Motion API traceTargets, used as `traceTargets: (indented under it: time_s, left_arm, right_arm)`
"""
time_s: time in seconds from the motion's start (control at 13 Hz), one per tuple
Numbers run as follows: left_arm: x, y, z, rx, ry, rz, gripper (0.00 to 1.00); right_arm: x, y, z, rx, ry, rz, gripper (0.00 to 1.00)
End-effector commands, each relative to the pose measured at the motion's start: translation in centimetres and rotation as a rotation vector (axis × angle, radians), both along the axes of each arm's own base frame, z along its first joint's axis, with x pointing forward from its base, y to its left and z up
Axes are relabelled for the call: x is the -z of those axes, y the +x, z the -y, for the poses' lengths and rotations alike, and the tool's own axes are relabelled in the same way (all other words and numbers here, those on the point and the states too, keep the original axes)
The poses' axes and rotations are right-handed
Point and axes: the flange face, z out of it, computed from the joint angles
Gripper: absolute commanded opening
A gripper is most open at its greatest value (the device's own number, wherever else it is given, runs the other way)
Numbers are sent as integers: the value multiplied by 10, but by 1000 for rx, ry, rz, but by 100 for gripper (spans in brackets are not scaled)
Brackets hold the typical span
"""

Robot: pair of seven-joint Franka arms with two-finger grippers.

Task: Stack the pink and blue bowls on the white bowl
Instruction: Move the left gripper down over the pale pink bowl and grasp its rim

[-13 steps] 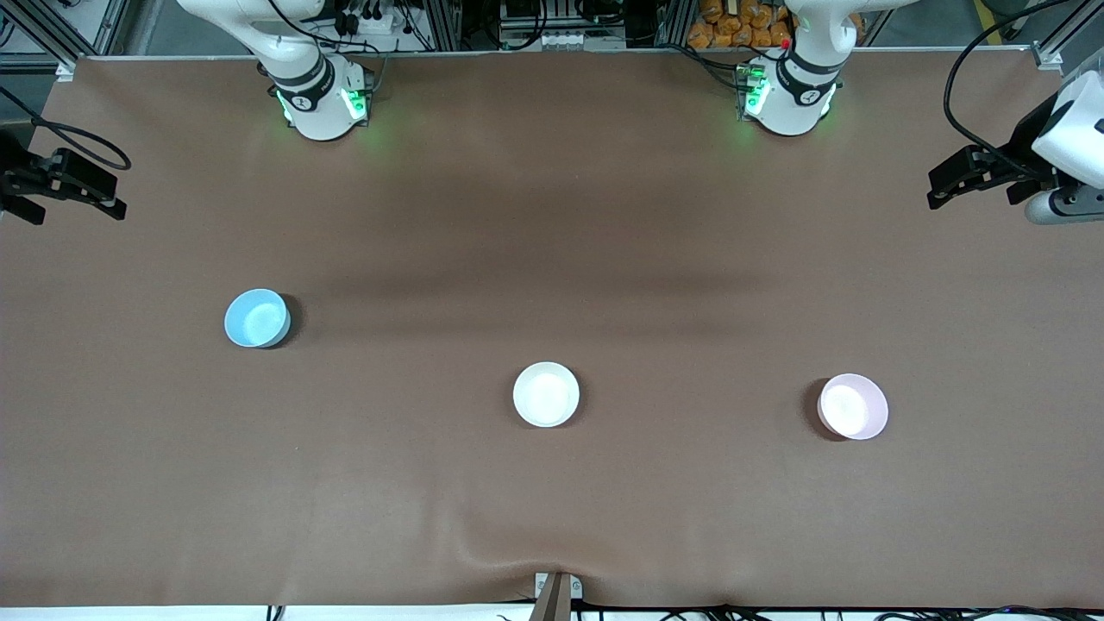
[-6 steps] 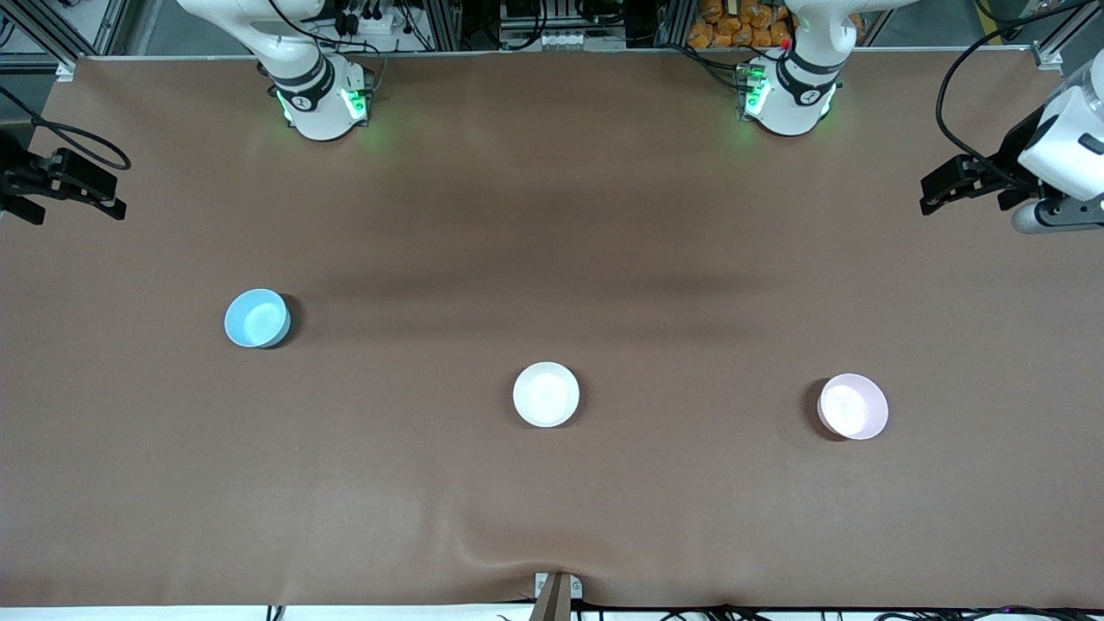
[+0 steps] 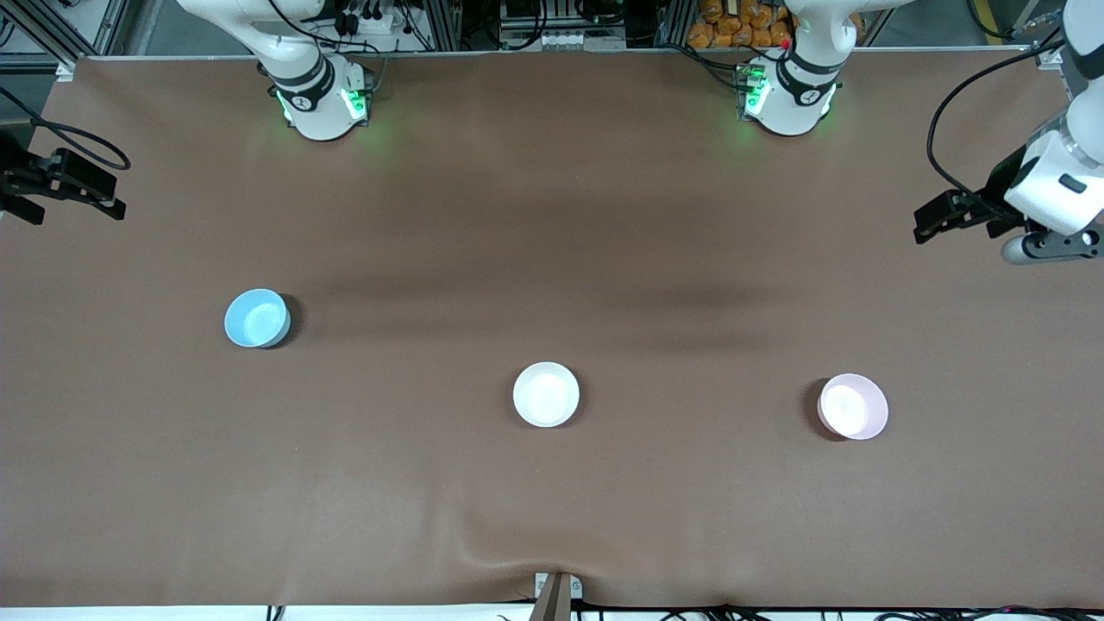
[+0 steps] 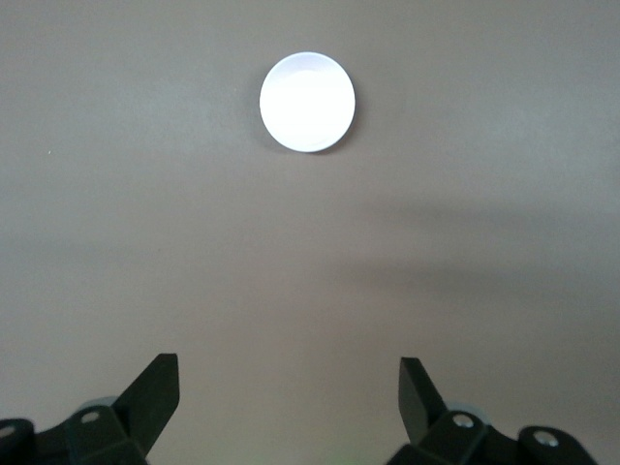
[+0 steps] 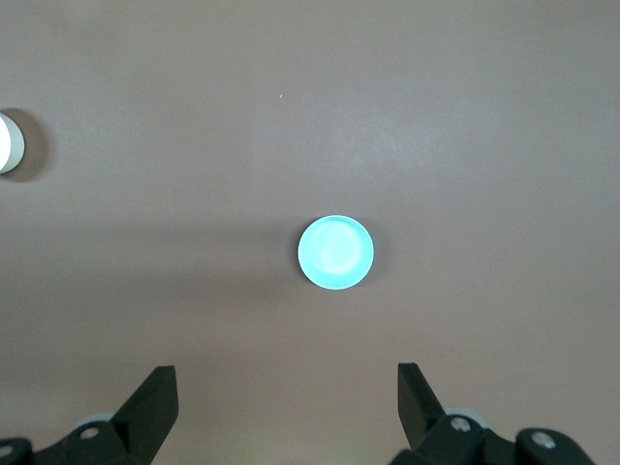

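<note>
The small round glossy white bowl (image 3: pixel 546 394) sits upright on the brown table covering (image 3: pixel 552 216), about midway between the two arms' ends of the table and nearer to the front camera than the arm bases. The small round glossy pale pink bowl (image 3: pixel 852 406) stands well apart from it toward the left arm's end, a shade nearer to the front camera, and the small round glossy light sky blue bowl (image 3: pixel 256 317) stands well apart toward the right arm's end, farther from the front camera than the other two. All three bowls are separate, open side up, with nothing stacked in any of them. The left gripper (image 3: pixel 936 216) hangs in the air over the table's edge at the left arm's end, its black fingers (image 4: pixel 155 392) spread wide and holding nothing; in the left wrist view one bright, washed-out bowl (image 4: pixel 307 102) lies well ahead of the gap between those fingers. The right gripper (image 3: pixel 65 185) hangs over the table's edge at the right arm's end, fingers (image 5: pixel 153 399) likewise spread and empty, with the blue bowl well ahead of them and roughly in line with the gap.
</note>
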Motion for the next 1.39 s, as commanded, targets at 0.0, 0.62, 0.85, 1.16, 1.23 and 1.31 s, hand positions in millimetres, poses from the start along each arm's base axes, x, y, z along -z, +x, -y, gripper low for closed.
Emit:
traceTargets:
  time_s: [0.0, 0.62, 0.85, 1.16, 1.23, 1.31]
  left_arm:
    - [19, 4, -6, 8, 10, 45, 100]
    - [84, 44, -20, -7, -15, 86, 100]
    - [95, 50, -25, -12, -14, 96, 100]
    - [113, 49, -30, -19, -14, 122, 100]
    - [121, 48, -31, -19, -13, 125, 100]
    - [129, 47, -32, -21, -14, 143, 100]
  right_arm:
    - [-4, -2, 3, 18, 4, 1, 100]
    - [-4, -2, 3, 19, 7, 1, 100]
    - [-4, -2, 4, 20, 8, 1, 100]
    - [-4, -2, 4, 20, 8, 1, 100]
    - [-3, -2, 4, 20, 8, -1, 100]
    - [-3, -2, 4, 20, 8, -1, 100]
